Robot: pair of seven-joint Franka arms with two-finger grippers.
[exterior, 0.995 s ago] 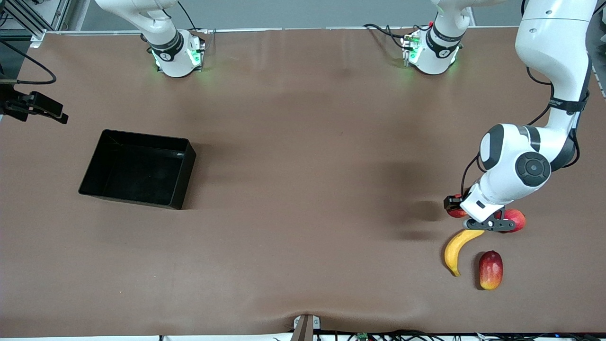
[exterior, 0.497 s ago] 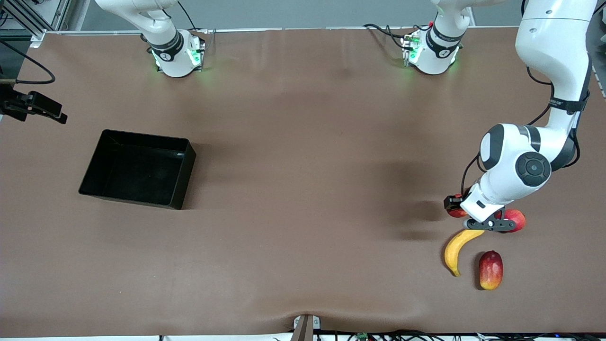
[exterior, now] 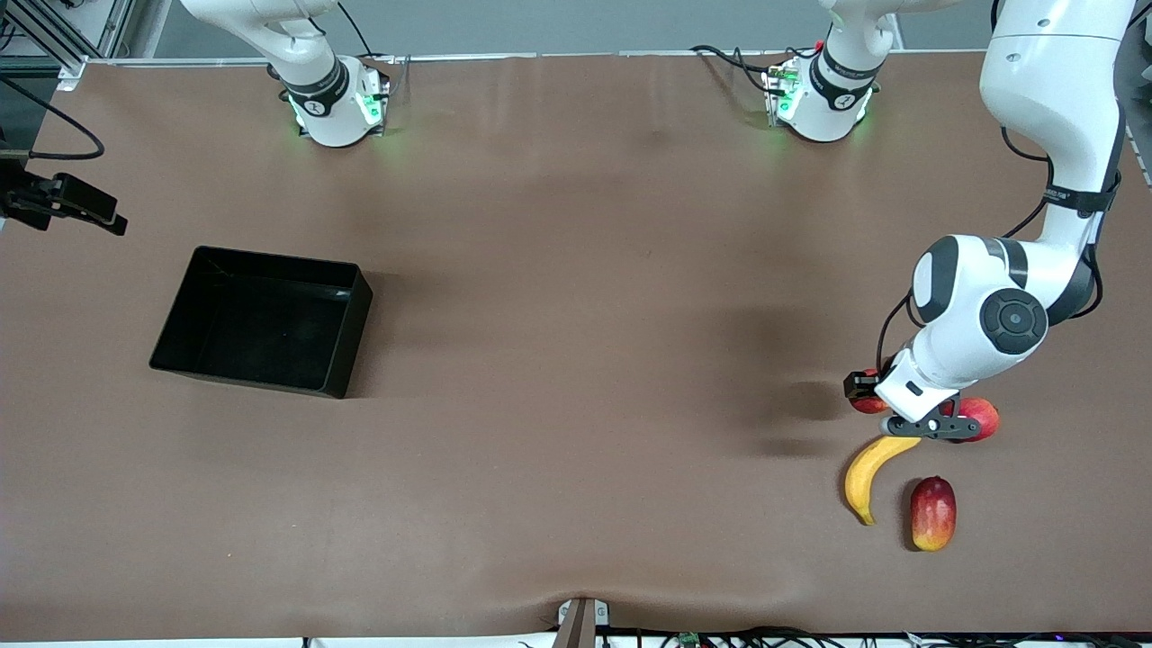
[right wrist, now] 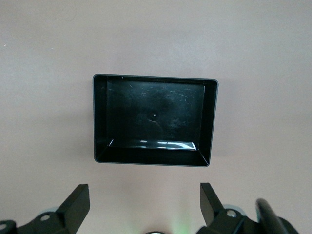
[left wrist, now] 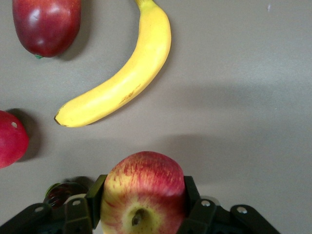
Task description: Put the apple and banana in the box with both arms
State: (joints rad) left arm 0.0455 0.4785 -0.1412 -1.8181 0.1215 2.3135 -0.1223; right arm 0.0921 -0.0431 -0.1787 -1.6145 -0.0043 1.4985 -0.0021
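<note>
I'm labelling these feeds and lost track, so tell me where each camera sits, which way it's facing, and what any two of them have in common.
Front view: high across the table, facing both arm bases; shows the left gripper down among the fruit and the right gripper at the right arm's end.
Left wrist view: on the left arm's wrist, looking down at the apple between its fingers, the banana and two other red fruits.
Right wrist view: on the right arm's wrist, looking down at the box, fingers spread.
Shared: front and right wrist both show the box; front and left wrist both show the banana.

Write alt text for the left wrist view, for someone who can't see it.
The left gripper has its fingers closed on a red-and-yellow apple on the brown table. A curved yellow banana lies close by, with two more red fruits partly in frame.
</note>
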